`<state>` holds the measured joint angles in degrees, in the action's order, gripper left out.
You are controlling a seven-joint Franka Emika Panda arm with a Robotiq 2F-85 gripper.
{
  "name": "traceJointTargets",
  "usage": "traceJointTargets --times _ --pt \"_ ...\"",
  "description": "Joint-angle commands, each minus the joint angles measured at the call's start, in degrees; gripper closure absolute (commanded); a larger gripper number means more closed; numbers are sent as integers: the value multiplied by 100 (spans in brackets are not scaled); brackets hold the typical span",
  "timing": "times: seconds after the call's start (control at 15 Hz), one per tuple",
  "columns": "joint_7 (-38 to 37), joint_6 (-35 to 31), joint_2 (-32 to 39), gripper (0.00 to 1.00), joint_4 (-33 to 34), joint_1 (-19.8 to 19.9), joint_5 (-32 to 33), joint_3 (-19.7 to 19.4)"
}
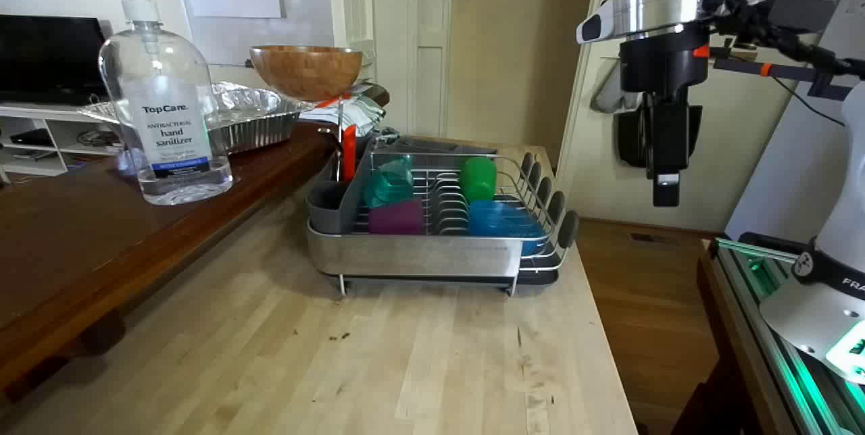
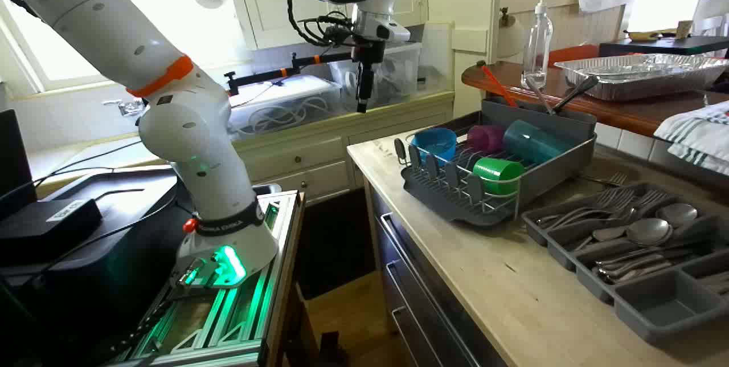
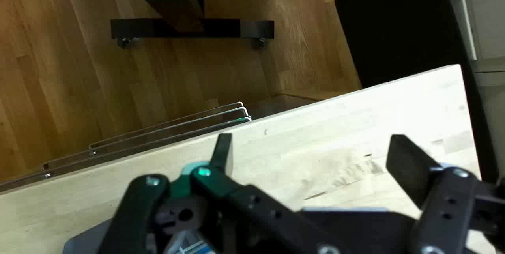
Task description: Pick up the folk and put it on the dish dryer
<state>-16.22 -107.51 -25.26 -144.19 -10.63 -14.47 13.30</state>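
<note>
Black two-fingered gripper [image 3: 311,147]: spread wide, holding nothing, raised well apart from the rectangular silver wire dish rack [image 1: 419,254].
Silver metal fork [image 2: 615,179]: appears to lie on the pale wooden counter [image 1: 419,354], between the rack and the grey plastic cutlery tray [image 2: 663,303]; probably the target, though other forks [image 2: 616,199] lie in the tray.
Fork transfer, done: seemingly nothing yet.
Fork transfer, left: reach, grasp, lift, set down on the rack.
</note>
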Motion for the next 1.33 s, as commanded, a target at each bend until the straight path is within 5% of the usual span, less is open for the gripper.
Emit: traceJointTargets --times 0.0,0.8,1.27 --pt "0 17 0 0 10 1 3 -3" --pt "9 -167 -26 0 -35 88 108 -39" --pt "1987 -1127 77 0 -21 707 903 -1180"
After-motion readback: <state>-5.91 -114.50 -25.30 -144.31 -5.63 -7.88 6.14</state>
